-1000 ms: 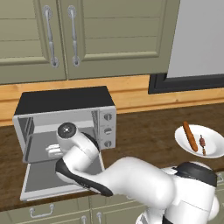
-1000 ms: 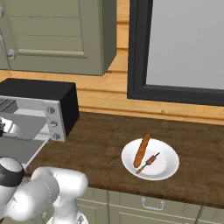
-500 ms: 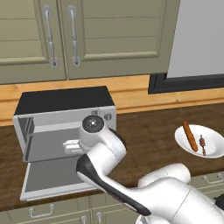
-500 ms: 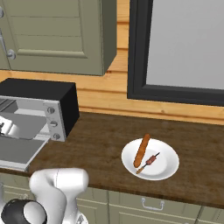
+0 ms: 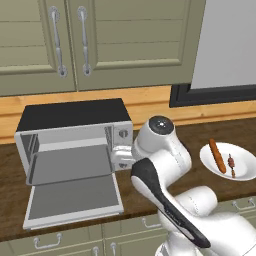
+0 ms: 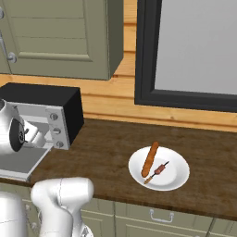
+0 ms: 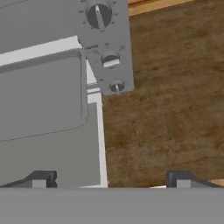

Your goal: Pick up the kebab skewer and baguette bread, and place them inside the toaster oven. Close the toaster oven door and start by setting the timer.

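Note:
The toaster oven point(image 5: 75, 135) stands at the counter's left, its door point(image 5: 75, 197) dropped flat and the cavity empty. The oven's knob panel point(image 7: 105, 48) and the lowered door point(image 7: 48, 148) fill the upper left of the hand view. My gripper point(image 7: 109, 179) is open and empty, hovering above the door's right edge and the bare counter; the hand point(image 5: 117, 158) sits just off the oven's front right corner. Far to the right, the baguette bread point(image 5: 217, 155) and the kebab skewer point(image 5: 231, 165) lie side by side on a white plate point(image 5: 245, 172). From the right base, baguette point(image 6: 149, 159) and skewer point(image 6: 157, 170) share that plate point(image 6: 178, 178).
Wooden counter point(image 7: 170, 109) stretches between the oven and the plate. Wall cabinets point(image 5: 100, 45) hang above the oven, and a dark-framed window point(image 6: 194, 51) is behind the plate. The counter's front edge runs just below the open door.
My arm has swung right, from in front of the oven's opening to its front right corner. The gripper stays open; the oven, plate and food have not moved.

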### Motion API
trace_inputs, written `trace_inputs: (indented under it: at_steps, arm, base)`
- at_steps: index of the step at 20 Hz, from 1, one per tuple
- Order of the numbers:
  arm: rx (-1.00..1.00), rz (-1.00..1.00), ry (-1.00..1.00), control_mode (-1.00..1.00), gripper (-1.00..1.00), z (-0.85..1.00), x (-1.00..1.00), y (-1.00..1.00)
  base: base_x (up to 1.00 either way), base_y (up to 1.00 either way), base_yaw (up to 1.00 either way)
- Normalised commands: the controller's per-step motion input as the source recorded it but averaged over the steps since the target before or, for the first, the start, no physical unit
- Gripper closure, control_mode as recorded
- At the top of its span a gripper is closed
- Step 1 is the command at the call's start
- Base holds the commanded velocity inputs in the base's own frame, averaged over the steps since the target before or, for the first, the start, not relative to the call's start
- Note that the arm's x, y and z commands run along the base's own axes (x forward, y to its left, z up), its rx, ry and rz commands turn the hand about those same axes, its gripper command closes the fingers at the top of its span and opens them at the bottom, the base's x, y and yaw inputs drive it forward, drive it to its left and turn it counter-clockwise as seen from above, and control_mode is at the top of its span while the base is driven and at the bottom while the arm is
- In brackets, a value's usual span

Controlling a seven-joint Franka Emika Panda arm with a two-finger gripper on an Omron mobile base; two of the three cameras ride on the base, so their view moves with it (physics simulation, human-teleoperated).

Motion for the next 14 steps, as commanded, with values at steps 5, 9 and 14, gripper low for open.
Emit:
trace_inputs:
  at_steps: [5, 9, 14]
  arm:
    - [0.0, 0.0, 0.0, -1.0, -1.0, 0.03, -0.1, -0.99]
    - [0.0, 0.0, 0.0, -1.0, -1.0, 0.0, 0.0, -0.97]
    - [0.0, 0.0, 0.05, -1.0, -1.0, 0.04, 0.0, -1.0]
  base:
    - [0.0, 0.0, 0.0]
    - [0.0, 0.0, 0.0]
    - [0.0, 0.0, 0.0]
